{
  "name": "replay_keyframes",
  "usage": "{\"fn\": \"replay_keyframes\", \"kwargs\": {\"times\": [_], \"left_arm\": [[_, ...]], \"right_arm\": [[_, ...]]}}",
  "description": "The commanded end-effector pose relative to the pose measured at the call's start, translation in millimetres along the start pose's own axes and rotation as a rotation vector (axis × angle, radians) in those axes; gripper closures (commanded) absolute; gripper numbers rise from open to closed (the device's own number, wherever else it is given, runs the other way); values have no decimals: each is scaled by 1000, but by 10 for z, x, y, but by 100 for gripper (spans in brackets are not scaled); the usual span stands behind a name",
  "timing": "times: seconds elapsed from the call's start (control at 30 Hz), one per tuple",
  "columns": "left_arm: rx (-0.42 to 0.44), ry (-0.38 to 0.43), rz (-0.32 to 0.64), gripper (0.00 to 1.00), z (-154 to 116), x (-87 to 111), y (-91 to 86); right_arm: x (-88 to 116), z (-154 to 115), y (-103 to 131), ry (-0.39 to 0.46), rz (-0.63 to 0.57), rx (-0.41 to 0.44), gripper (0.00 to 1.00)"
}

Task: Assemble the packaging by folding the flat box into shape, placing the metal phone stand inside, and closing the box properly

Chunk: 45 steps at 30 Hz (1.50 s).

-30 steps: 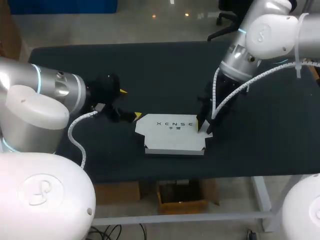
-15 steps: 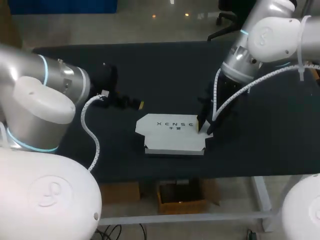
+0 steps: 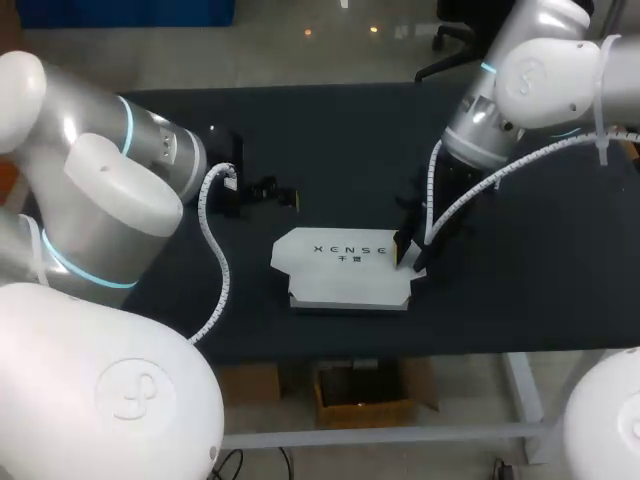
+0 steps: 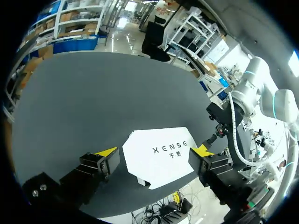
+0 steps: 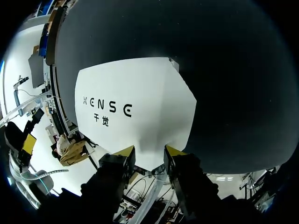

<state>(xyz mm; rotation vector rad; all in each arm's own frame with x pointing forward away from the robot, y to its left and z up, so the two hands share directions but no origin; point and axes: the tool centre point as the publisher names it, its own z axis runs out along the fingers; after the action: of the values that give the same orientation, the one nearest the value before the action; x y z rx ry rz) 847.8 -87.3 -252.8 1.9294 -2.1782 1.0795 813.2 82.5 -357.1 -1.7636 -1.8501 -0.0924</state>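
Observation:
The flat white box (image 3: 345,268) lies printed side up near the table's front middle. My right gripper (image 3: 411,256) points down at its right edge. In the right wrist view the white box (image 5: 135,107) fills the space ahead of that gripper (image 5: 148,151), whose narrowly parted fingers sit over the box's near edge without pinching it. My left gripper (image 3: 277,193) hangs open a little behind and left of the box. From the left wrist the box (image 4: 159,154) shows between the wide-spread fingers of the gripper (image 4: 154,151), well ahead of them. No phone stand is in view.
The black tabletop (image 3: 330,150) stretches bare behind and to both sides of the box. Its front edge (image 3: 400,350) runs close below the box. My right arm (image 4: 243,107) stands beyond the box in the left wrist view.
My left arm has turned its open gripper, which has stayed a little behind and left of the box. The right gripper and the box have stayed put.

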Motion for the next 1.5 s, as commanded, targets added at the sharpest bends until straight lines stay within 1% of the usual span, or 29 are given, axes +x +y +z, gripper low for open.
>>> {"fn": "replay_keyframes", "kwargs": {"times": [0.03,0.53,0.57,0.6,0.63,0.67,0.73,0.8,0.87,0.9,0.93,0.97,1.0,1.03,1.1,1.13,1.2,1.33,1.37,1.5], "left_arm": [[-328,-167,-228,0,58,61,-36],[-328,-167,-228,0,58,61,-36],[-342,-149,-288,0,86,66,-75],[-353,-152,-335,0,116,69,-102],[-355,-151,-366,0,145,65,-108],[-384,-140,-395,0,171,56,-113],[-427,-144,-444,0,215,36,-129],[-500,-148,-481,0,266,14,-131],[-567,-123,-483,0,308,-18,-120],[-583,-130,-480,0,333,-30,-116],[-604,-129,-450,0,363,-42,-98],[-638,-127,-447,0,390,-58,-95],[-664,-125,-428,19,413,-68,-98],[-682,-121,-404,46,429,-80,-88],[-726,-117,-386,56,452,-84,-81],[-735,-121,-367,57,460,-85,-74],[-757,-140,-343,55,484,-57,-47],[-798,-199,-297,56,551,-5,-3],[-822,-207,-298,55,569,-5,-6],[-860,-239,-317,59,646,-35,10]], "right_arm": [[1,12,7,0,0,0,62],[20,6,-13,-2,0,-6,63],[21,7,-19,-2,0,-6,63],[22,8,-24,-3,0,-7,63],[22,9,-29,-3,0,-8,63],[23,10,-32,-3,0,-9,63],[24,10,-33,-5,1,-9,63],[25,11,-35,-6,1,-9,63],[31,13,-38,-8,-2,-11,64],[33,14,-39,-8,-3,-12,63],[36,17,-38,-8,-4,-13,64],[37,20,-36,-8,-4,-13,64],[37,24,-35,-8,-5,-13,64],[36,28,-35,-8,-4,-14,64],[33,35,-36,-6,-4,-15,64],[31,39,-39,-5,-4,-15,64],[27,40,-45,-4,-3,-18,63],[22,38,-53,-4,-2,-24,63],[21,38,-53,-4,-1,-25,63],[8,35,-48,-5,0,-28,63]]}}
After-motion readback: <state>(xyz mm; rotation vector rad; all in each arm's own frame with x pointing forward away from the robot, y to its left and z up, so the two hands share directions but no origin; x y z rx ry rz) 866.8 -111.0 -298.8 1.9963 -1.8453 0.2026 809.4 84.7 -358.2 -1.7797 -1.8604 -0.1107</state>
